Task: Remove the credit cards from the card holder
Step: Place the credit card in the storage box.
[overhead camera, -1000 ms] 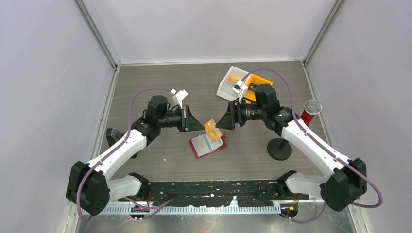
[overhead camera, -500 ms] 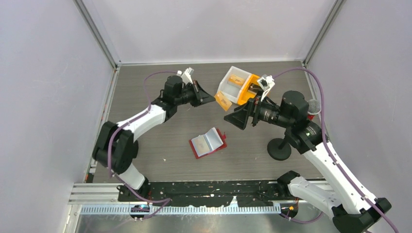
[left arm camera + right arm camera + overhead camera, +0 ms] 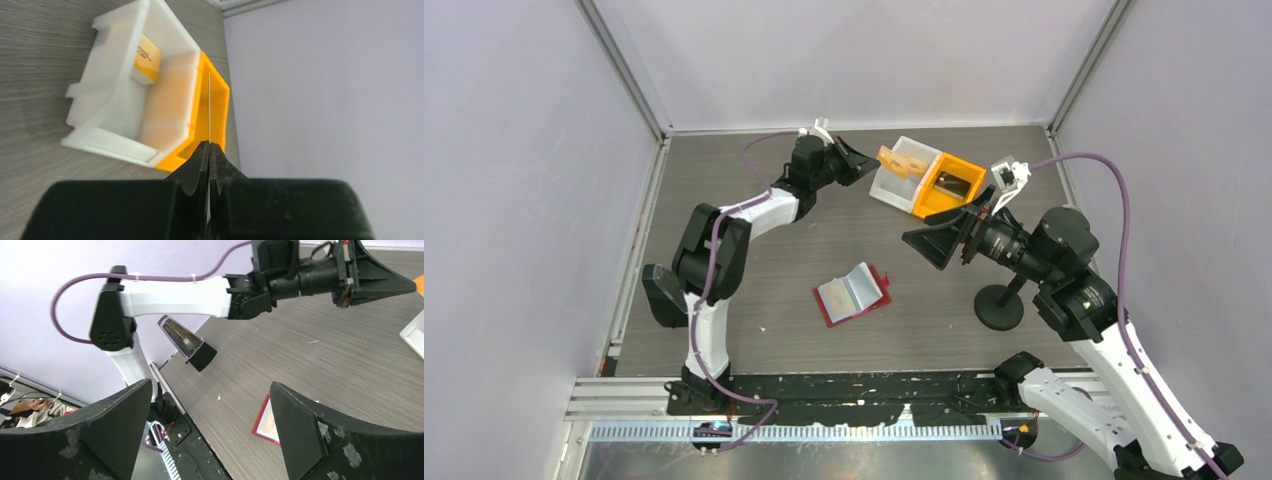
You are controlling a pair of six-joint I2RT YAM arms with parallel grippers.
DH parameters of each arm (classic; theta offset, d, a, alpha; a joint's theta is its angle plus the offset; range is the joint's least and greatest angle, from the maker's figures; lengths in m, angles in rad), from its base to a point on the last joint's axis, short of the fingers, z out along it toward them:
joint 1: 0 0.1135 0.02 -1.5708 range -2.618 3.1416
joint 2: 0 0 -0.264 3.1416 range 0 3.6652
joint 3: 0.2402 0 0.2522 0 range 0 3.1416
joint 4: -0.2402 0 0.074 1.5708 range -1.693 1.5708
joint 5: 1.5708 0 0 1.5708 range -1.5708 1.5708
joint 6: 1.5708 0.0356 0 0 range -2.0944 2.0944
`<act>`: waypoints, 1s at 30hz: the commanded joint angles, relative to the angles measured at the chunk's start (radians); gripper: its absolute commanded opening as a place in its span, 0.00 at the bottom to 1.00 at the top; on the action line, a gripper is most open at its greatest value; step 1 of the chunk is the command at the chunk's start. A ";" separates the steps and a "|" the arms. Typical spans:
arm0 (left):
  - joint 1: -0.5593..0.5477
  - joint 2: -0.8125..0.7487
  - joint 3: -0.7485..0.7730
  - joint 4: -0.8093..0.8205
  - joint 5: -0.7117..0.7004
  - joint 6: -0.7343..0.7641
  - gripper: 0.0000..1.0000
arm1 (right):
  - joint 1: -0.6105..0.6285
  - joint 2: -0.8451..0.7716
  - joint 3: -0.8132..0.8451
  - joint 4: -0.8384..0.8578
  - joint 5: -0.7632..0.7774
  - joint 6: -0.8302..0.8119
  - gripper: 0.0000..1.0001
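Credit card (image 3: 209, 110) shows its orange face from above, pinched in left end effector (image 3: 209, 147); right end effector (image 3: 209, 394) gapes empty.

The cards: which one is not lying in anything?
The card pinched in the shut left fingers, held in the air near the white bin; the second card lies inside that bin.

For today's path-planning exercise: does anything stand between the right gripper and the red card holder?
Nothing visible does. The right gripper hangs open and empty, with only bare tabletop between it and the open card holder. The black stand base lies off to the other side.
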 commanded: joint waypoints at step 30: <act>-0.048 0.427 0.474 0.000 -0.077 -0.065 0.00 | 0.005 0.000 0.033 0.012 0.076 -0.016 0.95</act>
